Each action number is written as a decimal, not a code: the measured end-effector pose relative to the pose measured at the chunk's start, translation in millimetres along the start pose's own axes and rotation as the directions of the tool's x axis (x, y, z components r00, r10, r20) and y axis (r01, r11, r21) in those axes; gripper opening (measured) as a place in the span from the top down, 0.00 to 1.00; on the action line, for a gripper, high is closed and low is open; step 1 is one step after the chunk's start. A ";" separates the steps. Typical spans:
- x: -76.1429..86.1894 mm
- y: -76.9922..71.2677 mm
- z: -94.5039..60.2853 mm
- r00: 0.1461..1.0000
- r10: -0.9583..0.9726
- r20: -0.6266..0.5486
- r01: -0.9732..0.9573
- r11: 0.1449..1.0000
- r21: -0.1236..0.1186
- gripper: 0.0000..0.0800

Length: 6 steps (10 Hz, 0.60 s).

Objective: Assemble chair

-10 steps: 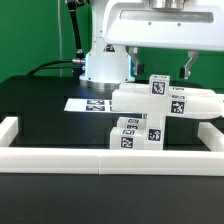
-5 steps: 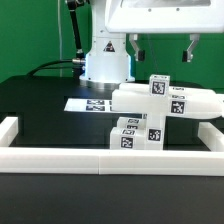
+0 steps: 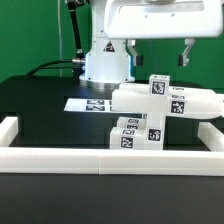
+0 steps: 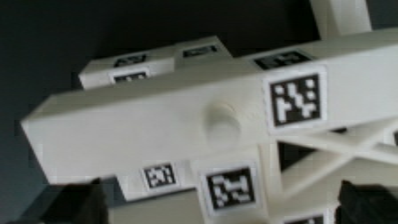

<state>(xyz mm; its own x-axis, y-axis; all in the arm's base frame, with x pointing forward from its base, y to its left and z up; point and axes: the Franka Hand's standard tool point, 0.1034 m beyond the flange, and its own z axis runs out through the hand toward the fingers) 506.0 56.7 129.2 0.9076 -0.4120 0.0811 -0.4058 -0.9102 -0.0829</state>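
Note:
The chair [image 3: 165, 100] is a cluster of white blocky parts with black-and-white tags. A long horizontal piece lies on top of upright pieces, close behind the front wall on the exterior view's right. My gripper [image 3: 158, 52] hangs above it, open and apart from it, with nothing between its fingers. Through the wrist view the chair [image 4: 196, 115] fills the picture, a big tagged block in the middle. My gripper [image 4: 222, 205] has its dark fingertips [image 4: 80, 200] standing wide to either side of the chair.
A low white border wall [image 3: 100, 160] runs along the front and up both sides of the black table. The marker board [image 3: 92, 103] lies flat behind the chair. The arm's white base [image 3: 105, 65] and a black cable stand at the back.
The gripper has stayed at about the same height above the chair's top piece, and its fingers now spread a little wider. The chair parts have not moved.

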 end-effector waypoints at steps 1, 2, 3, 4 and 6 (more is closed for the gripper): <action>-11.4 -1.1 0.2 1.000 0.003 0.012 -0.003 1.000 0.002 0.19; -18.9 -2.0 0.6 1.000 0.007 0.020 -0.007 1.000 0.002 0.19; -17.2 -1.6 0.9 1.000 0.005 0.019 -0.005 1.000 0.001 0.19; -17.6 -1.6 1.5 1.000 0.004 0.019 -0.004 1.000 0.000 0.19; -18.2 -1.1 2.3 1.000 0.004 0.021 -0.004 1.000 -0.001 0.19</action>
<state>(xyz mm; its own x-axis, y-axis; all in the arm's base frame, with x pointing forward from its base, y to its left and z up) 490.2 65.3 125.6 0.9078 -0.4151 0.0599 -0.4100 -0.9084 -0.0818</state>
